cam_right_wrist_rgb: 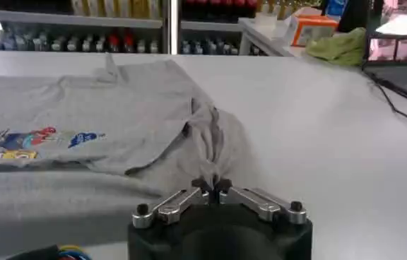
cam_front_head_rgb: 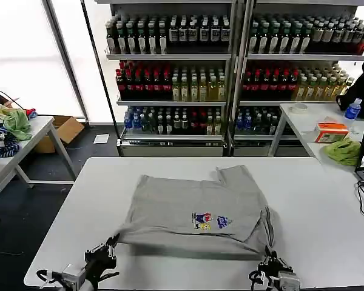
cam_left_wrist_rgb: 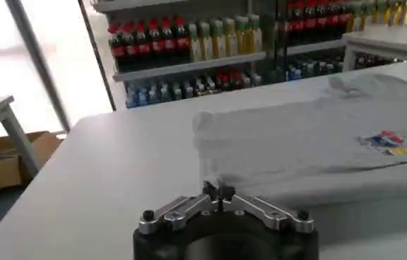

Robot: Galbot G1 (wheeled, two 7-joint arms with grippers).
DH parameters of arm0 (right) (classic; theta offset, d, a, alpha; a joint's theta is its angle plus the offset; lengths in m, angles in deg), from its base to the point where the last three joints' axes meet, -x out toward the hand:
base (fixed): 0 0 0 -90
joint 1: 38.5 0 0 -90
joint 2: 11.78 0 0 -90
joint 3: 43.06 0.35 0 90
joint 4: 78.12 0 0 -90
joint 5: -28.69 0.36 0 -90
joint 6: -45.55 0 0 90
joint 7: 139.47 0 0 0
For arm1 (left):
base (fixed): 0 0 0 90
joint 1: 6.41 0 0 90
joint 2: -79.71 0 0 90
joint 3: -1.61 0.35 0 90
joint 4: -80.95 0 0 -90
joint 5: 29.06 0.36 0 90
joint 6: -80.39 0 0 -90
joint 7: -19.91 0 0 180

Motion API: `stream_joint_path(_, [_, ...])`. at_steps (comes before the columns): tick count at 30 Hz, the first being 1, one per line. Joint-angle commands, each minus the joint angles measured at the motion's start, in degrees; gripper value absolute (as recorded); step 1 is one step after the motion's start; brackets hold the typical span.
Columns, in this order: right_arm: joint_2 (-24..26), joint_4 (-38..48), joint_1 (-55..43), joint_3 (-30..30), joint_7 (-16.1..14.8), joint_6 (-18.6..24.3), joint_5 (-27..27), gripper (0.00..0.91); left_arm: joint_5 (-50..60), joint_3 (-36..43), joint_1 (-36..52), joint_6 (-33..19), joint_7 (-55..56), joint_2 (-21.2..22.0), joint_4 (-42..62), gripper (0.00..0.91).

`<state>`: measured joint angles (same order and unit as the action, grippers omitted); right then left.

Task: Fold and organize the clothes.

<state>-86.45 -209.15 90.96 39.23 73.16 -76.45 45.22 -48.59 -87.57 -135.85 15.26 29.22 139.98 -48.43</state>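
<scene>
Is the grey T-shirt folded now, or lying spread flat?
Partly folded. The grey T-shirt has its near edge raised off the table, pinched by the left gripper and right gripper, casting shadow beneath.

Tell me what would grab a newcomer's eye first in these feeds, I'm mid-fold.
The light grey T-shirt lies spread across the middle of the white table, its small multicoloured chest print facing up. The left claw and right claw are both shut at the shirt's near corners. Behind, shelves of bottled drinks fill the background.
</scene>
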Motion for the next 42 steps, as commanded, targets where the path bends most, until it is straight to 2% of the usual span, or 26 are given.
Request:
stream_joint_path(1, [0.24,-2.77,4.09,0.39,0.77,0.38,-1.97,0.907,1.6,-1.59,-6.94,0.31,0.7,0.33,-4.25,0.907])
stream_joint_path(5, [0.23,-4.06,4.24,0.33,1.16,0.73,-2.37,0.907,1.36,-1.84,-7.77,0.28,0.67,0.62,-7.74,0.907])
stream_joint_path(10, [0.15,-9.82,3.9,1.03,1.43,0.29,-2.4,0.907,-0.43,-2.98,-7.85,1.08,0.52,0.92,-11.98,0.907])
stream_joint_path(18, [-0.03,-9.52,-3.45,2.81,1.0,0.03,-2.8,0.907,-4.67,-6.26,-1.32,1.28,0.02,-0.91,-11.42,0.907])
stream_joint_path(23, [-0.02,-7.94,-7.93,4.48,-0.9,-0.38,-2.3,0.907,-6.12,-8.41,3.5,0.03,-2.55,-3.93,-8.53,0.907])
stream_joint_path(24, [0.29,-6.4,-10.02,5.1,-2.69,-0.02,-2.19,0.907,-6.23,-8.26,5.47,0.04,-3.44,-4.98,-7.59,0.907])
stream_joint_path(29, [2.06,-1.05,-19.18,5.05,-4.25,-0.54,1.1,0.907,-7.05,-4.41,12.08,0.04,-4.32,-8.34,-0.95,0.907])
stream_joint_path(31, [4.31,3.4,-25.23,4.59,-7.45,-0.28,3.45,0.907,-8.75,-2.66,15.8,-0.44,-6.07,-9.33,2.23,0.907])
stream_joint_path(34, [7.18,8.68,-30.85,3.61,-10.57,-0.81,6.0,0.907,-10.68,-0.61,21.27,-0.86,-7.84,-9.97,7.15,0.907])
stream_joint_path(36, [9.55,14.33,-35.19,2.11,-16.03,-0.82,6.75,0.907,-11.46,1.08,25.07,-0.78,-8.72,-10.08,10.15,0.907])
stream_joint_path(39, [11.73,22.35,-42.36,-0.04,-21.2,1.18,5.04,0.907,-13.03,3.96,30.32,-0.66,-9.28,-10.2,14.85,0.907])
stream_joint_path(42, [12.61,28.95,-49.4,-1.71,-23.72,0.58,5.07,0.907,-13.54,7.06,36.08,-0.69,-9.36,-10.03,19.38,0.907])
